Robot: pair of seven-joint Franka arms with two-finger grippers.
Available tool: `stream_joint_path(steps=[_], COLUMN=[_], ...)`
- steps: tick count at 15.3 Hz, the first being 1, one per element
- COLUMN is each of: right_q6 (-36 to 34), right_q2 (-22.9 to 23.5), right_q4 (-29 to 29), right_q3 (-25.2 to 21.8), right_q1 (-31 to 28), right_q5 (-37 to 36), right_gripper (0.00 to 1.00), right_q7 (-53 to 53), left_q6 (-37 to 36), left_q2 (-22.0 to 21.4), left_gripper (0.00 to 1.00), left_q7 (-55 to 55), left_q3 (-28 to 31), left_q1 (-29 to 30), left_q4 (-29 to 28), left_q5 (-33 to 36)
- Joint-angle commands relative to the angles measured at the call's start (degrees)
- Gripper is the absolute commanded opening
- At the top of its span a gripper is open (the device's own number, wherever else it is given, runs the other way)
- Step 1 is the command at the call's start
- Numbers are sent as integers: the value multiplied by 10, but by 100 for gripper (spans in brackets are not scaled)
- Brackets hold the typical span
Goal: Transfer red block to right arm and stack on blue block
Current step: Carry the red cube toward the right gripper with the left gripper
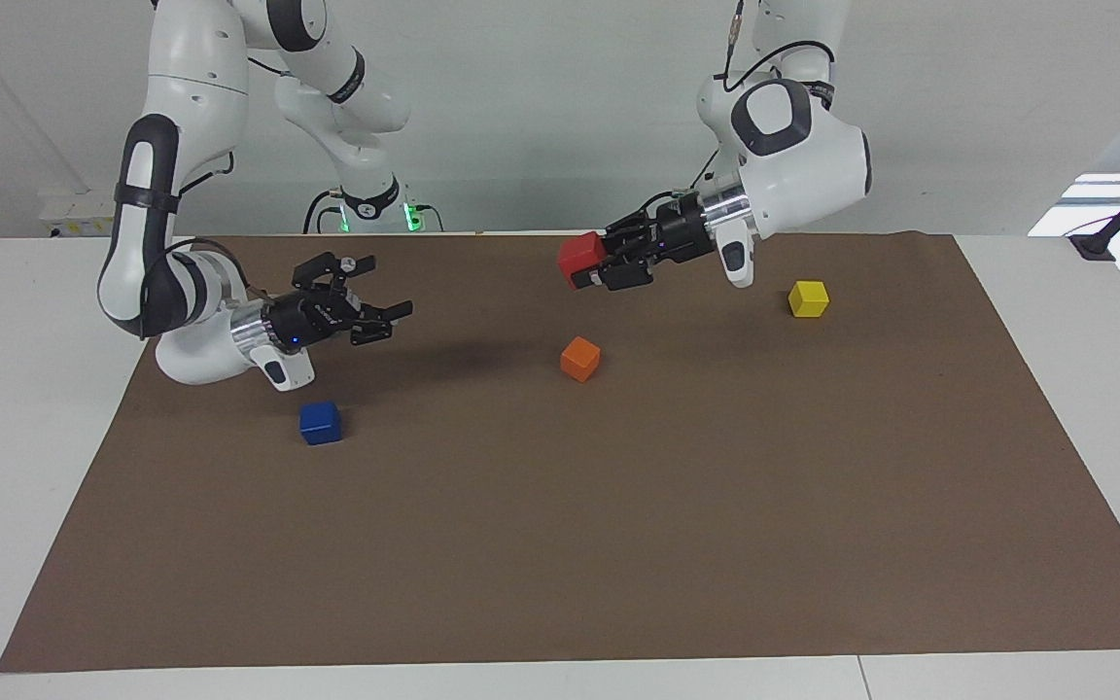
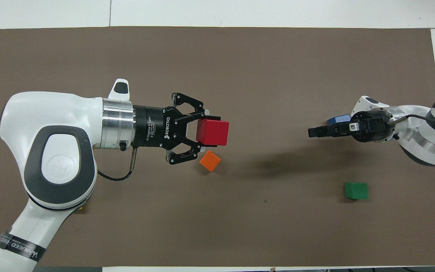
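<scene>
Red block held aloft by left gripper, right gripper open near blue block

Cubes lay scattered on a brown mat (image 1: pixel 618 544) that covered most of the white table (image 1: pixel 25 408). The left gripper (image 1: pixel 587 264) was raised over the middle of the mat, lying nearly level and pointing toward the right arm's end of the table. Its fingers were clamped on the red block (image 1: pixel 580 259), which hung in the air clear of the mat. In the overhead view the same left gripper (image 2: pixel 209 132) carried the red block (image 2: pixel 212 132) beside the orange cube (image 2: pixel 210 161). In the facing view the orange cube (image 1: pixel 579 358) sat on the mat, apart from the red block above it.

The right gripper (image 1: pixel 393 319) was also up in the air, pointing toward the left gripper with its fingers spread apart and nothing between them. The two grippers were well apart. The blue block (image 1: pixel 320 423) rested on the mat toward the right arm's end, farther from the robots than the green cube (image 2: pixel 356 190). From overhead the right gripper (image 2: pixel 313 132) and its wrist covered part of the blue block (image 2: pixel 338 119).

A yellow cube (image 1: pixel 808 298) sat on the mat toward the left arm's end, near the robots.
</scene>
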Motion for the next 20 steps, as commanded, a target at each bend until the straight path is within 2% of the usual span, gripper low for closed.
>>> stream_joint_path(steps=[1, 4, 7, 11, 20], right_q6=[-7, -5, -2, 20, 56], right_q2=[10, 15, 15, 15, 8], right_q4=[7, 7, 2, -7, -38], right_q3=[2, 2, 2, 2, 2], right_q1=[21, 33, 52, 70, 113], right_q5=[28, 39, 51, 54, 87], right_gripper=[100, 100, 100, 100, 100], right_q7=[-13, -13, -14, -11, -29], left_q6=[58, 121, 208, 329, 338], left_q2=[-16, -15, -4, 14, 35], left_gripper=[0, 0, 0, 0, 0], left_q7=[-9, -14, -103, -104, -95], left_q3=[8, 8, 8, 8, 8], left_q1=[-43, -79, -111, -178, -220], left_q4=[-24, -34, -37, -29, -19], left_q5=[-51, -117, -177, -199, -192])
